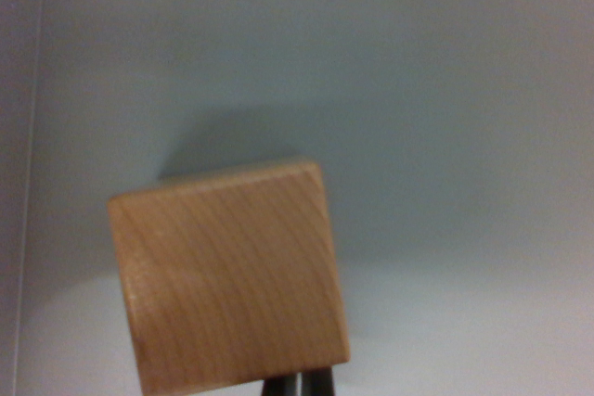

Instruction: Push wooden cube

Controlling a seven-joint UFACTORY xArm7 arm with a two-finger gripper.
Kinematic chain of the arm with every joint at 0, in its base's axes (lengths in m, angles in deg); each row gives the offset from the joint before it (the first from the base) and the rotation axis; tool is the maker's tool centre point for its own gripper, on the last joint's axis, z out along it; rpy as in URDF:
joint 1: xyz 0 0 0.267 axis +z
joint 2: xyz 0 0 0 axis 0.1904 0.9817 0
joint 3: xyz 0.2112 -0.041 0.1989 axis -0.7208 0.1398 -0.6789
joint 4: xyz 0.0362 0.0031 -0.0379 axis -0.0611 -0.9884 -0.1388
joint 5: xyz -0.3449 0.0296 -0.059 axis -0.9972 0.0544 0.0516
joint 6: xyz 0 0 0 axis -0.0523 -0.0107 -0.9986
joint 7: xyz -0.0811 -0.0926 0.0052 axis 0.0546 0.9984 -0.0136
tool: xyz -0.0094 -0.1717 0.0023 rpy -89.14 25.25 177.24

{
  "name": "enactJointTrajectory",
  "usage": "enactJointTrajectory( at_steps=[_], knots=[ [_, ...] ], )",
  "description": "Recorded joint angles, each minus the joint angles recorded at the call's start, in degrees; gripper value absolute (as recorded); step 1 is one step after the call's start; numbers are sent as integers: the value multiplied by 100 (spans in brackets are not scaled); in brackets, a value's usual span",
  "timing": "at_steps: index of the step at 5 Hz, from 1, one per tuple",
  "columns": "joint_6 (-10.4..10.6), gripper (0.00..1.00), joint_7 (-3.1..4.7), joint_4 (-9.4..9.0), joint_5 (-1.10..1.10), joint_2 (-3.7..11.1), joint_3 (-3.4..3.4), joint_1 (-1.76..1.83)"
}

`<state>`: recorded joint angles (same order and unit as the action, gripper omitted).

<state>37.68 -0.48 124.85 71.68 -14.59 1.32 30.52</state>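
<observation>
Contact appeared imminent as the pale-brown, square-faced wooden cube sat on a grey-blue surface, directly ahead of the dark gripper at the wrist view's bottom edge; its fingers looked nearly together, grasping nothing

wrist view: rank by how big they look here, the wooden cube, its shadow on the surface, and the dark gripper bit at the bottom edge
1. wooden cube, largest, though it sits close to the camera.
2. shadow, the part showing behind the cube.
3. gripper, only a small dark tip in view.
</observation>
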Motion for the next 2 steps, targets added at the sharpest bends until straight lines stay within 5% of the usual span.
enactJointTrajectory(
  at_steps=[2],
  knots=[
    [-42, 100, 30, 117, -8, 74, 17, -10]
  ],
)
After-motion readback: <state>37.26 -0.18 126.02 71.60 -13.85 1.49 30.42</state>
